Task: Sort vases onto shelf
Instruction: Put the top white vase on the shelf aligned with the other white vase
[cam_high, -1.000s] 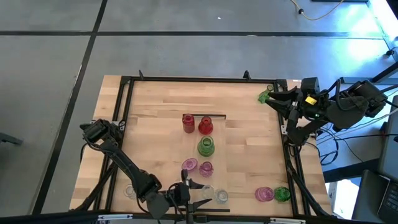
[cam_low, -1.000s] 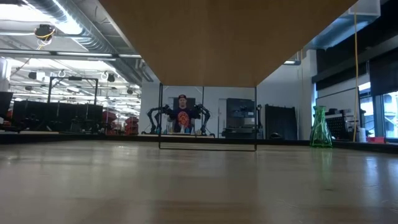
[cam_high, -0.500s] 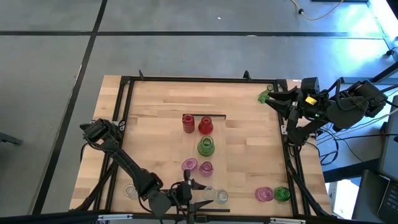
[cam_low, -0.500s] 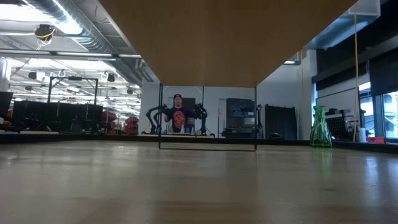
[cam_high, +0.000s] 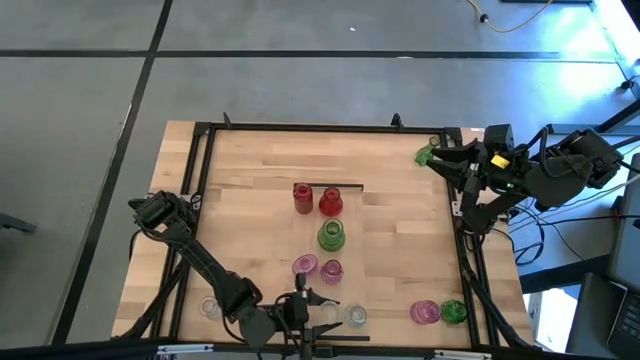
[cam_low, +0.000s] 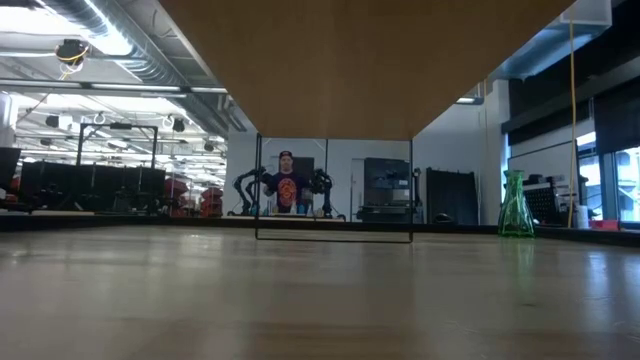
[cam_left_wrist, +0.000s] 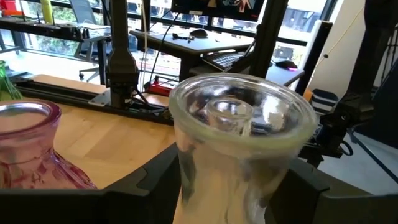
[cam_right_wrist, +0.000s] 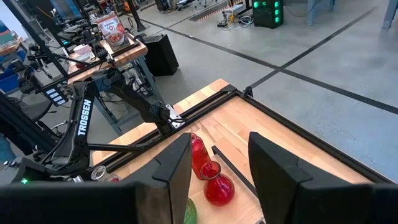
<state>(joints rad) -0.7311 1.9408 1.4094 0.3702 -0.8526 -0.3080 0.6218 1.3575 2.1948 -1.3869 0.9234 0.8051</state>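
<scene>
Your left gripper (cam_high: 318, 312) hovers well above the near edge of the butcher-block bench (cam_high: 250, 220), its jaws part open around a clear round-bellied glass vase (cam_left_wrist: 239, 143) that stands upright between the dark fingers (cam_left_wrist: 155, 180) in the left wrist view. A pink glass vase (cam_left_wrist: 31, 149) stands just beside it. Your right gripper (cam_high: 432, 158) hangs at the far right corner of the bench, jaws part open and empty above a green glass vase (cam_high: 425, 155); the low view shows that green vase upright at the right. Two red glass vases (cam_high: 317, 199) stand side by side mid-bench, next to a thin dark strip (cam_high: 340, 187). A second green vase (cam_high: 331, 236) stands just nearer than them, then two pink vases (cam_high: 318, 267). One more clear vase (cam_high: 210, 308) stands near the left corner, another (cam_high: 356, 316) beside your left gripper. A pink and a green vase (cam_high: 438, 312) sit touching near the right corner. The low view shows a pale wood shelf board (cam_low: 360, 60) overhead and a person (cam_low: 287, 187) well beyond the bench.
</scene>
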